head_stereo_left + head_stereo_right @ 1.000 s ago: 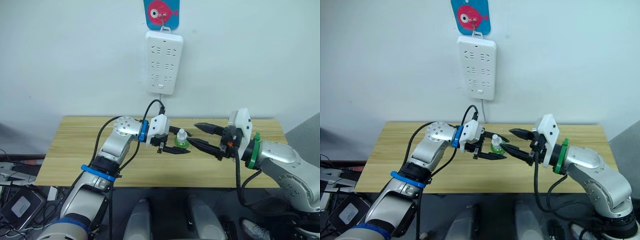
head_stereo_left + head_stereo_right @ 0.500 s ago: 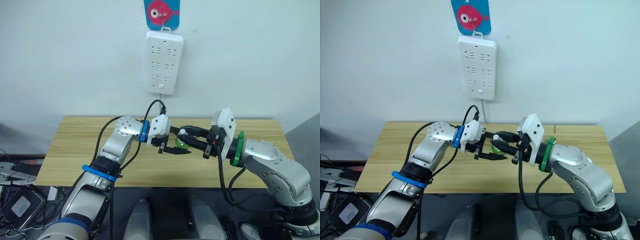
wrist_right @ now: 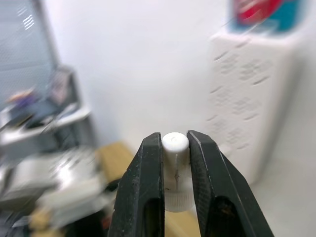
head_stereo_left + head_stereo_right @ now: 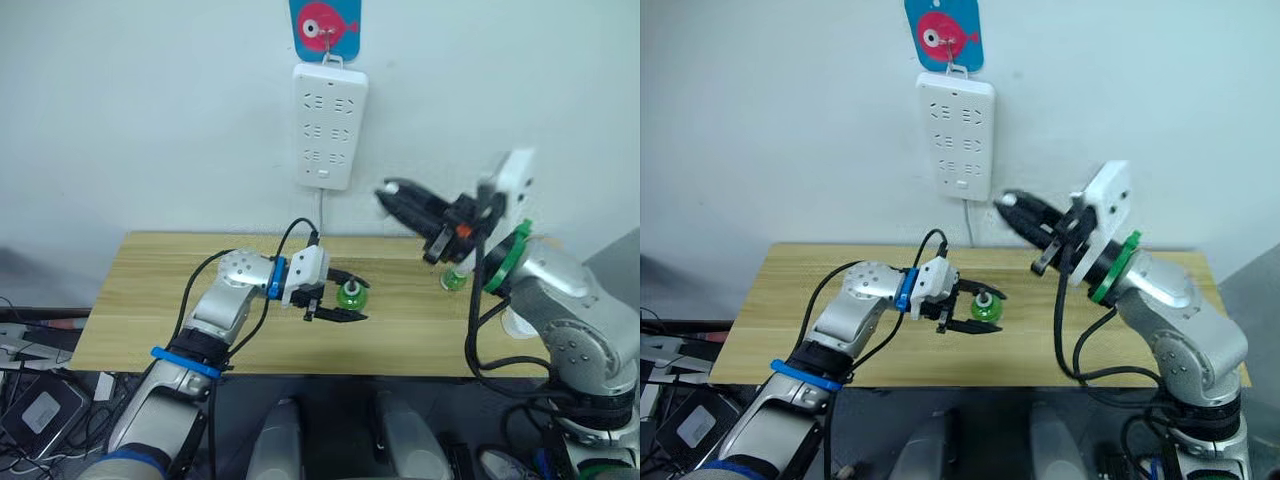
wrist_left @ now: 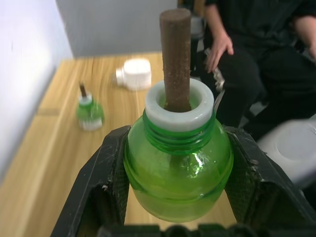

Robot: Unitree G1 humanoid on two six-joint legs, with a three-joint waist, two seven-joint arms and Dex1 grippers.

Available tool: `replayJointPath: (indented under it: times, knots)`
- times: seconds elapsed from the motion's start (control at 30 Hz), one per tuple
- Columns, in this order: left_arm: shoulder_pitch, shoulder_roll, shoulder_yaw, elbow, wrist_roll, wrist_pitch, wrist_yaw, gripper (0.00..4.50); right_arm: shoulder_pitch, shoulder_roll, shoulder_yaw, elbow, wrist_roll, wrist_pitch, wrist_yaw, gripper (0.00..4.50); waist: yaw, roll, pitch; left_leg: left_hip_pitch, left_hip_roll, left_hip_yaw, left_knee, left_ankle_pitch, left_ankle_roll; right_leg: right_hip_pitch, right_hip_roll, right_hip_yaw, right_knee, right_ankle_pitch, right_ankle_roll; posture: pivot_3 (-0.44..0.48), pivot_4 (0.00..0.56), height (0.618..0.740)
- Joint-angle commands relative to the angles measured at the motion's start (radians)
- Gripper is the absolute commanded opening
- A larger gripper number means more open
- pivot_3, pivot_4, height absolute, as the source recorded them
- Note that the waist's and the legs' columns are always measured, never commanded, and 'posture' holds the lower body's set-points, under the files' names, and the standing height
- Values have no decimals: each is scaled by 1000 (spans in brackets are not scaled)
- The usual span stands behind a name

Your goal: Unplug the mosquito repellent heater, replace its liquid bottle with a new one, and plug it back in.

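Observation:
My left gripper (image 4: 345, 297) is shut on a green liquid bottle (image 5: 177, 168) just above the table's middle. The bottle is upright and uncapped, with a brown wick (image 5: 175, 54) standing out of its white neck. Up near the power strip, my right gripper (image 4: 388, 192) is shut on a small white cap (image 3: 175, 148). A second green bottle (image 4: 455, 278) with a thin wick stands on the table's right side, partly behind my right arm. The white mosquito repellent heater (image 5: 134, 74) lies on the table beyond that bottle, in the left wrist view.
A white power strip (image 4: 329, 125) hangs on the wall under a blue card with a red fish (image 4: 325, 25). The wooden table (image 4: 140, 300) runs below both arms. A person in black (image 5: 256, 44) sits past the table's right end.
My right gripper closed on the bottle's white cap, pulled it off and rose up toward the power strip. The left gripper sank slightly with the bottle, whose wick is now bare.

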Motion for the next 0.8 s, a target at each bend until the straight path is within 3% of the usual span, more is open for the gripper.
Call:
replayJointPath:
  times: [0.03,0.27,0.53,0.8]
  knots:
    - [9,11,27,-34,1,-21,23,2271,93,-2,19,64,-116,-59,-48,376,7,-2,-1,0,-1,0,0,0,0,0,0,0,0,0,0,-60,231,740]
    - [14,25,37,-48,-5,-2,51,2271,190,51,126,382,-383,-338,-46,376,7,-2,-1,0,-3,2,0,0,0,0,-1,2,-1,0,0,-42,253,740]
    - [7,20,45,-69,-6,14,114,2271,122,157,134,981,-618,-794,-125,376,8,-1,0,1,0,3,-1,0,0,0,1,2,0,-1,-2,-12,289,740]
    - [15,35,57,-109,-16,48,114,2271,67,187,109,1214,-686,-954,-201,376,9,-1,7,1,1,3,-1,0,0,0,2,2,0,-2,-2,10,333,740]
